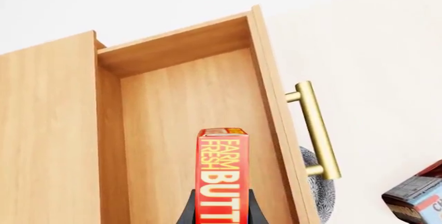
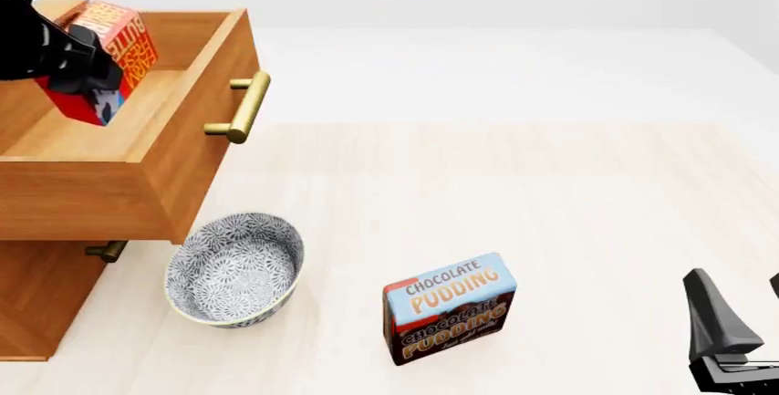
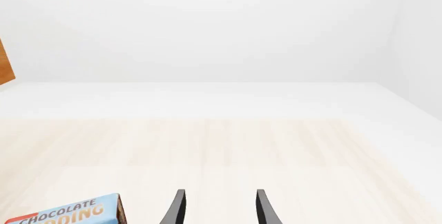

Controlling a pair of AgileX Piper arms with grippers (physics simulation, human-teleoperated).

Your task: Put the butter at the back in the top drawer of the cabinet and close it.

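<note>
My right tool (image 2: 731,336) sits nearest, low over the pale wooden worktop (image 2: 585,203) at the near right edge. Its two dark fingers stand apart with nothing between them; it is idle.

Just beyond it, the blue-and-brown "Chocolate Pudding" box (image 2: 448,308) stands on the worktop. To its left rests the round grey-patterned ceramic bowl (image 2: 233,269), close under the front of the pulled-out drawer.

Farther back and left stands the light-brown wooden cabinet (image 2: 36,295). Its top drawer (image 2: 182,153), plain wood with one brass bar handle (image 2: 244,108), is open.

My left tool (image 1: 222,211) hangs over the drawer's interior with its fingers clamped on the small red rectangular butter box (image 1: 222,175). The box is held on edge, above the drawer floor and not resting on it, between the side walls.

Procedure for this step, as I judge it:
1. Lower the box until it meets the drawer floor before releasing; a drop from height may tip it.
2. Keep the box away from the drawer's side walls and its front panel.
3. Open the fingers fully, then lift straight up so they do not drag the box.
4. Clear the drawer rim before moving to the handle or front panel to push it shut.
</note>
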